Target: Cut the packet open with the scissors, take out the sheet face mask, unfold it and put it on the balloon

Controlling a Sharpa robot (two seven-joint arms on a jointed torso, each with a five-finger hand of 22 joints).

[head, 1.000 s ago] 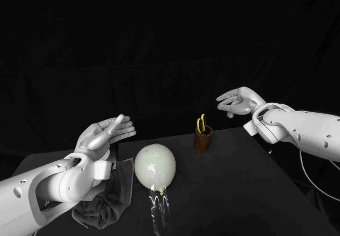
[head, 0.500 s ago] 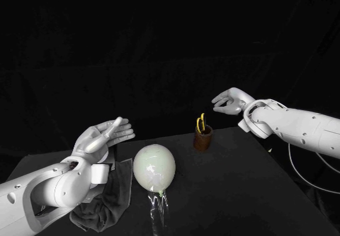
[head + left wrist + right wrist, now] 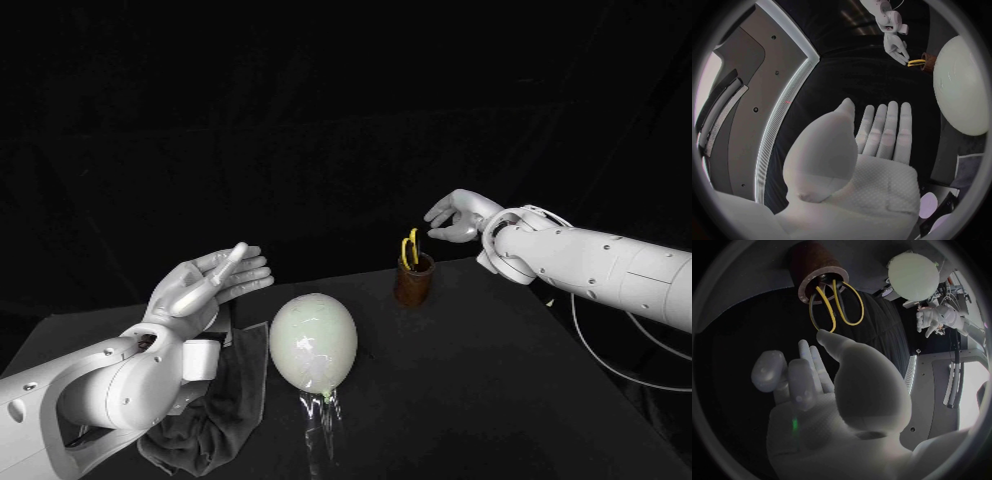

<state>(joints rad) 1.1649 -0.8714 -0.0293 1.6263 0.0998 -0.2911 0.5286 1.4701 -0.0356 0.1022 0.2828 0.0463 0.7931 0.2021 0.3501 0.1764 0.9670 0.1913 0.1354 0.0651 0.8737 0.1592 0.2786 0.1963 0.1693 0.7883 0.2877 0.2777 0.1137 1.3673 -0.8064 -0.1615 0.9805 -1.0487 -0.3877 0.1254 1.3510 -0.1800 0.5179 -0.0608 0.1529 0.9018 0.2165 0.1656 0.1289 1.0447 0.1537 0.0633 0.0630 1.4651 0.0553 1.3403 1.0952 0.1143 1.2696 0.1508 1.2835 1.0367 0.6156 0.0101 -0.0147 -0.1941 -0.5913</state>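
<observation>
Right hand (image 3: 459, 215) near scissors (image 3: 413, 248) standing in holder (image 3: 414, 288); left hand (image 3: 209, 283) empty.

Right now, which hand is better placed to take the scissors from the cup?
Right. The right hand hovers close by the scissors standing in the brown cup; the left hand, fingers open, is beyond the balloon, farther off.

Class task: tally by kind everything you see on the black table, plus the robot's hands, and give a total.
Balloon: 1
Brown cup: 1
Scissors: 1
Dark cloth: 1
Clear shiny piece: 1
Dark box-like thing: 1
Hands: 2 (left hand, right hand)
Total: 8
</observation>
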